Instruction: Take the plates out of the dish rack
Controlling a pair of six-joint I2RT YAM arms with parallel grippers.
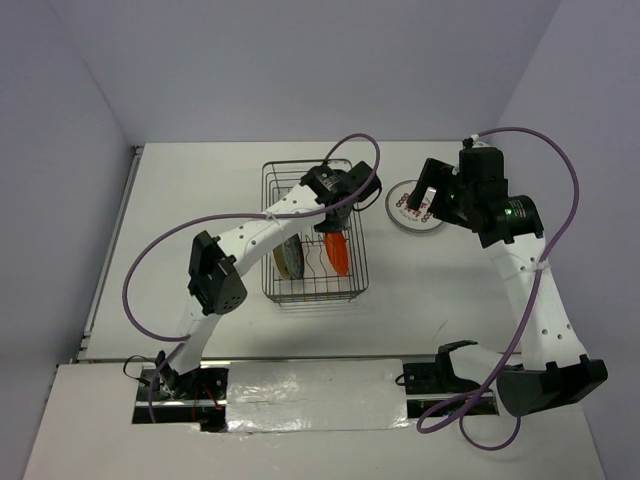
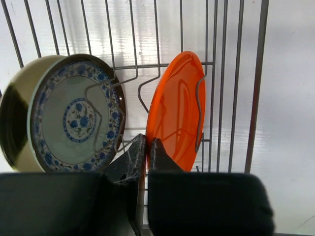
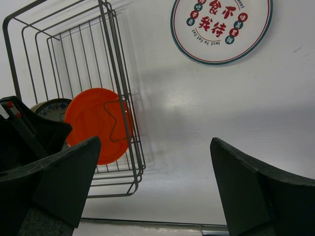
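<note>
The dish rack (image 1: 272,180) of dark wire stands mid-table. In it an orange plate (image 2: 177,108) stands on edge, and beside it a second plate (image 2: 74,118) with a blue pattern, and behind that an olive-tan one. My left gripper (image 2: 148,145) reaches down into the rack, shut on the orange plate's near rim, a sliver of orange showing between the fingers. A white plate (image 3: 221,27) with red print lies flat on the table right of the rack. My right gripper (image 3: 155,142) hovers open above the table near that plate, holding nothing.
The rack's right wall (image 3: 120,98) rises between the orange plate and the bare table. Wire dividers (image 2: 199,113) cross in front of the standing plates. A purple cable (image 1: 350,150) loops over the rack's far end. The table top is below the right gripper.
</note>
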